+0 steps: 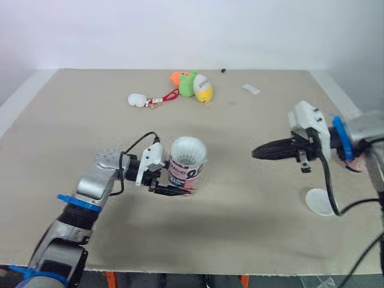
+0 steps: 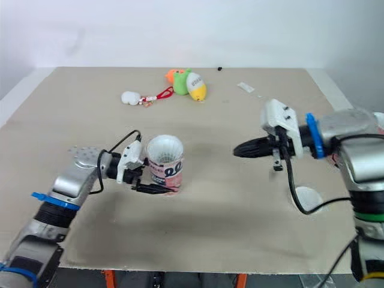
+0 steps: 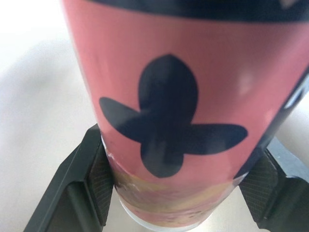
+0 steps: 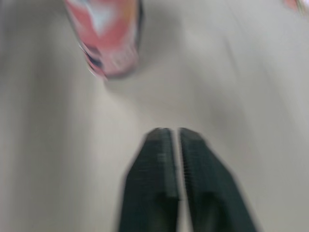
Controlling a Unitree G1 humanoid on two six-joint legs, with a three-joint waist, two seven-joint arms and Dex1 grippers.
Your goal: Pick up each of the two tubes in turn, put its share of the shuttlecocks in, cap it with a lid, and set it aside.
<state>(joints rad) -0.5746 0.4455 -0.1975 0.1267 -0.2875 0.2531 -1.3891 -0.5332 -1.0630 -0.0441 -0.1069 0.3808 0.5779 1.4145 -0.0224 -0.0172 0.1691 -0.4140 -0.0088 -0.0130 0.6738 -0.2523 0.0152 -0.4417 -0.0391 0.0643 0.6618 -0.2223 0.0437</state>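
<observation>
Beige table [image 1: 240, 210], upright pink tube [image 1: 188, 161] clamped in left gripper [image 1: 174, 186], right gripper [image 1: 258, 153] closed, empty, well apart.

A broad bench [image 1: 252, 198] with a matte beige top takes up most of the frame, its far edge running straight across the upper part below a plain white wall [image 1: 180, 30]. The light is soft and even, leaving only dim, blurred shadows on the beige top towards the lower middle. At the bottom edge, orange supports [image 1: 108, 277] peek out beneath the bench's near edge.
</observation>
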